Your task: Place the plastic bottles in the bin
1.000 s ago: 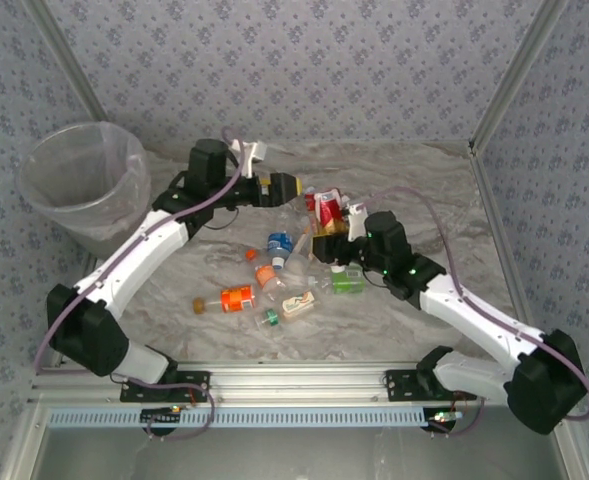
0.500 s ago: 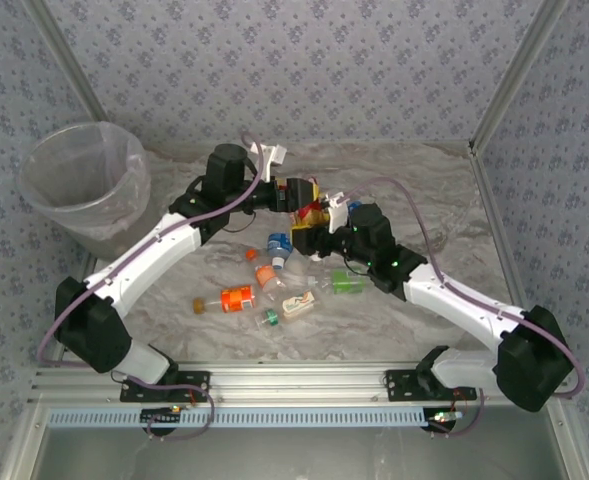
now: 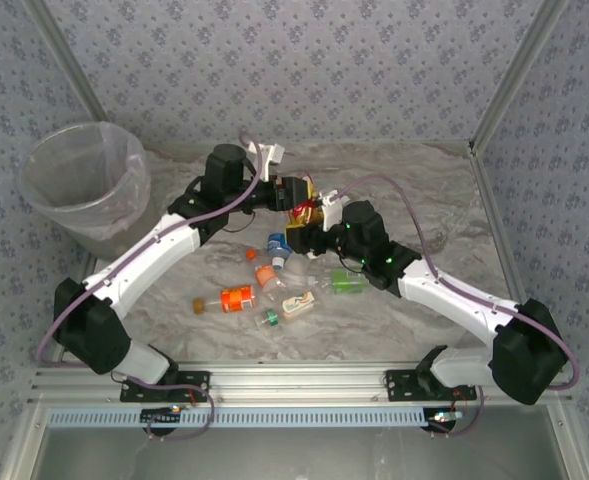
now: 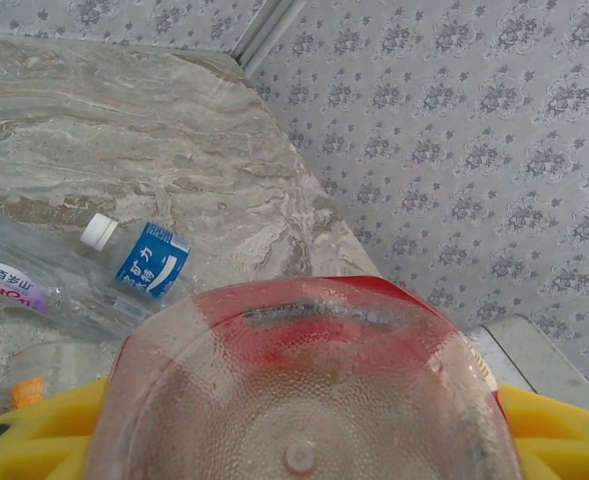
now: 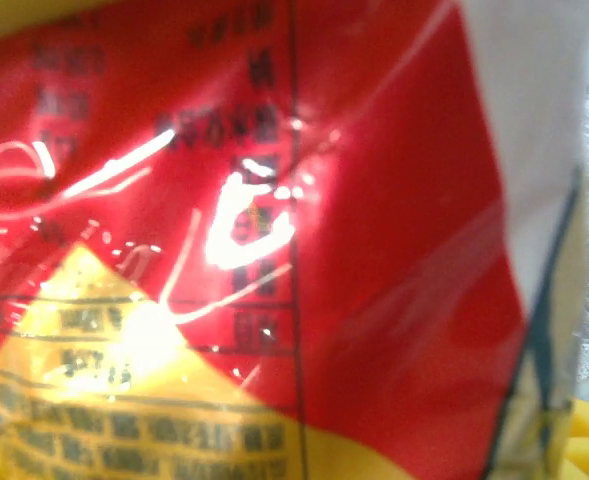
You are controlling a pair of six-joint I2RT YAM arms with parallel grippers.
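A clear bottle with a red label (image 3: 304,212) hangs above the table's middle, where my two grippers meet. My left gripper (image 3: 298,200) comes from the left; in its wrist view the bottle's dimpled base (image 4: 304,390) fills the gap between the yellow fingers (image 4: 34,435), touching both. My right gripper (image 3: 309,230) is against the same bottle from the right. Its wrist view is covered by the red and yellow label (image 5: 274,250), so its jaws are mostly hidden. Several more plastic bottles lie on the table, among them a blue-labelled one (image 3: 278,243) (image 4: 149,262), an orange one (image 3: 236,298) and a green one (image 3: 346,284). The bin (image 3: 84,185) stands far left.
Loose bottles spread below the grippers toward the front rail (image 3: 294,385). Patterned walls close in the back and both sides. A clear bottle with a white and red label (image 4: 9,285) lies beside the blue one.
The right arm carried the red-labelled bottle left toward the left gripper. The left gripper's fingers came in around the bottle's base. The bottles on the table have not moved.
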